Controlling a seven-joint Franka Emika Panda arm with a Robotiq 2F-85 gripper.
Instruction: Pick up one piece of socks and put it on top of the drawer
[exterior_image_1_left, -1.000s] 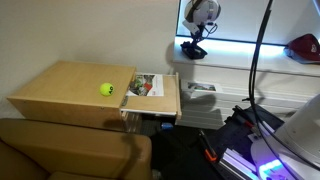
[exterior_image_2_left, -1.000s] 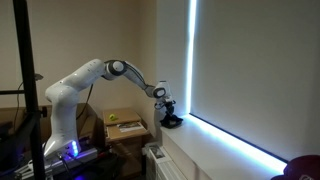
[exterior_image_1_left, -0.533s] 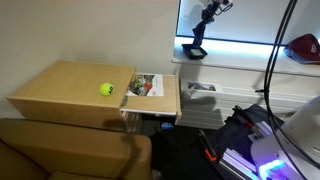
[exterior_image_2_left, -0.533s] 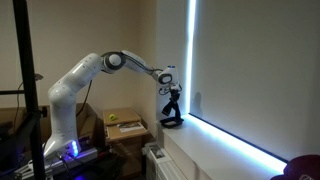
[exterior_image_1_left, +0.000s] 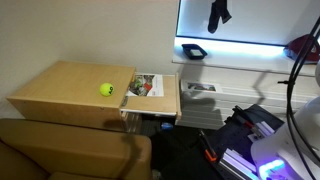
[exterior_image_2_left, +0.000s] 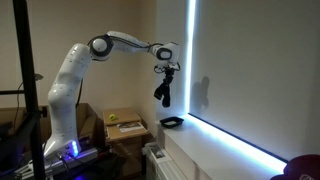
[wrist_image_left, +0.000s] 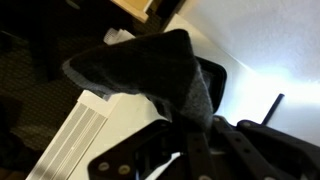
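Over on the left, the drawer (exterior_image_1_left: 60, 92) is sitting with its flat top waiting. A ball (exterior_image_1_left: 106, 89) is resting on it and papers (exterior_image_1_left: 148, 86) are showing in the pulled-out tray. Moving right, a small black tray (exterior_image_1_left: 192, 50) is lying on the bright counter (exterior_image_1_left: 240, 52) under the window. Up above it the claw (exterior_image_2_left: 166, 70) is pinching the sock (exterior_image_2_left: 162, 92) by its top end. The sock is dangling long and loose, well clear of the counter, and the wrist view is showing dark cloth bunched between the closed jaws.

Here is what I'm worrying about. It's a long swing over to the drawer, and limp cloth in a narrow pinch may be working itself free on the way. That trailing end could also be catching the tray's edge or nudging the ball, and a nudged ball rolls off. Letting go too near the edge, the sock might be sliding into the tray instead.

Compared with a second ago, when the claw was right down on the counter at the black tray, the arm (exterior_image_2_left: 75, 70) is now reaching much higher and the sock is hanging free.
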